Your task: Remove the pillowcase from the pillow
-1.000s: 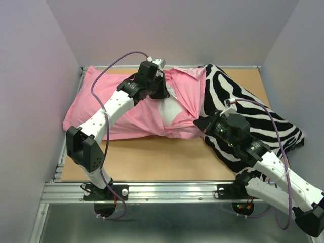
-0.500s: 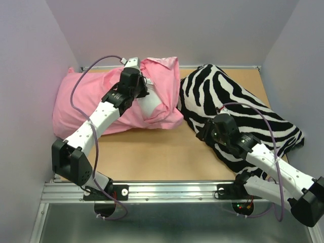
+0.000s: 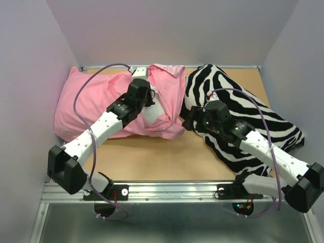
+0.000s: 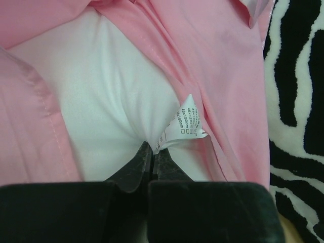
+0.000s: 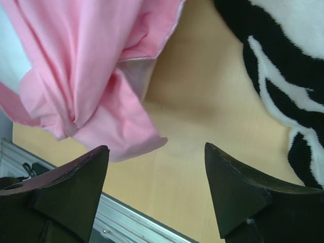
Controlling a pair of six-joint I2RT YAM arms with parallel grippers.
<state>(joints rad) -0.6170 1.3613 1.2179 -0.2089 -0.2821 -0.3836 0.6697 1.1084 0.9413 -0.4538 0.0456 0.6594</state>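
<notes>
The pink pillowcase [image 3: 91, 101] still covers most of the white pillow [image 3: 152, 114], whose bare end shows through the open mouth on the right. My left gripper [image 3: 150, 100] reaches into that mouth. In the left wrist view the left gripper [image 4: 152, 152] is shut on a pinch of the pillow [image 4: 111, 101], right beside a white care label [image 4: 187, 124], with the pillowcase [image 4: 228, 76] folded back around it. My right gripper [image 3: 188, 121] hovers open just right of the pillowcase's loose edge. Nothing lies between the right gripper's [image 5: 157, 150] fingers, and the pillowcase [image 5: 86, 66] hangs up and to the left of them.
A black-and-white zebra pillow [image 3: 243, 111] lies across the right half of the wooden table [image 3: 162, 157], under my right arm. An aluminium rail [image 3: 167, 190] runs along the near edge. Grey walls close in the left, back and right sides.
My right gripper has opened and let go of the pillowcase's edge, then moved up-left. The left gripper dragged the pillow leftward, and the pillowcase's mouth still lies right beside the zebra pillow.
</notes>
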